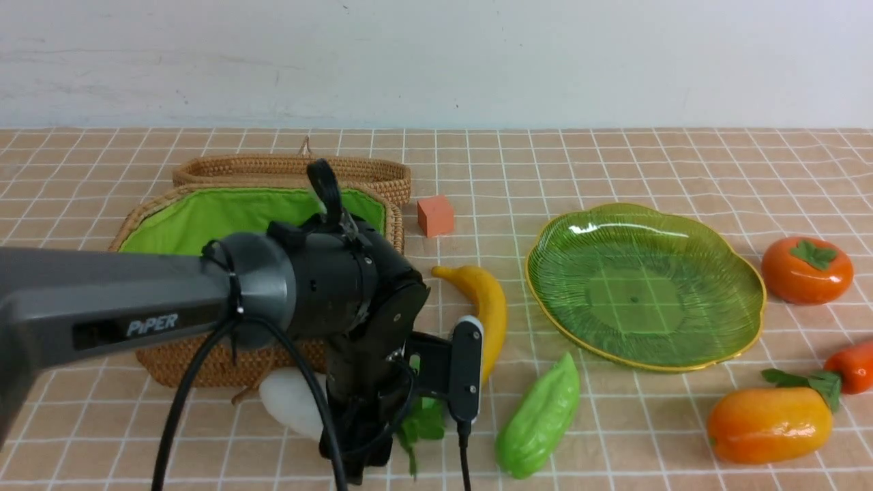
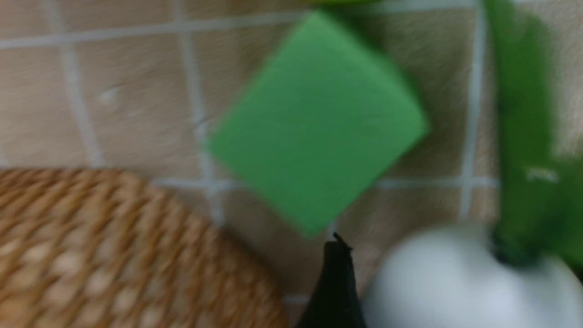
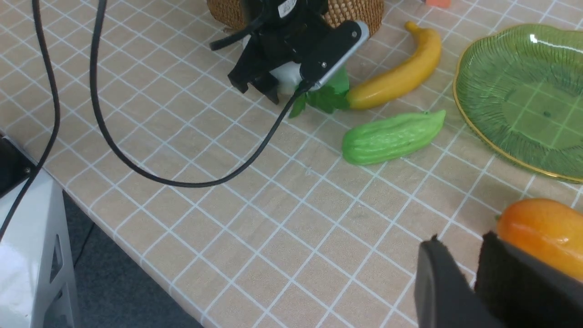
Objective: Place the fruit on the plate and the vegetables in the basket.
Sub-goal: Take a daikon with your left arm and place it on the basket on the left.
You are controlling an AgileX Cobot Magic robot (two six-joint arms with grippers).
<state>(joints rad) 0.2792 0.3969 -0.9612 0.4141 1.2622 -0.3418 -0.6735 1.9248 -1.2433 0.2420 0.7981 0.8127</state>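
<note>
My left gripper (image 1: 358, 457) points down over the white radish (image 1: 290, 402), which lies on the cloth in front of the basket (image 1: 259, 218). In the blurred left wrist view the radish (image 2: 464, 282) fills the space beside the one black finger (image 2: 334, 282) that shows; the jaws stand wide around it. The banana (image 1: 484, 307), the bumpy gourd (image 1: 539, 416), the mango (image 1: 771, 423), the carrot (image 1: 852, 368) and the persimmon (image 1: 807, 269) lie around the bare green plate (image 1: 644, 286). My right gripper (image 3: 460, 241) hovers high above the table, fingers nearly together, holding nothing.
A shallow wicker lid (image 1: 293, 167) leans behind the basket. An orange cube (image 1: 435, 215) sits right of the basket, and a green cube (image 2: 314, 123) lies by the radish leaves (image 2: 524, 136). A black cable (image 3: 150, 168) hangs in a loop from my left wrist camera.
</note>
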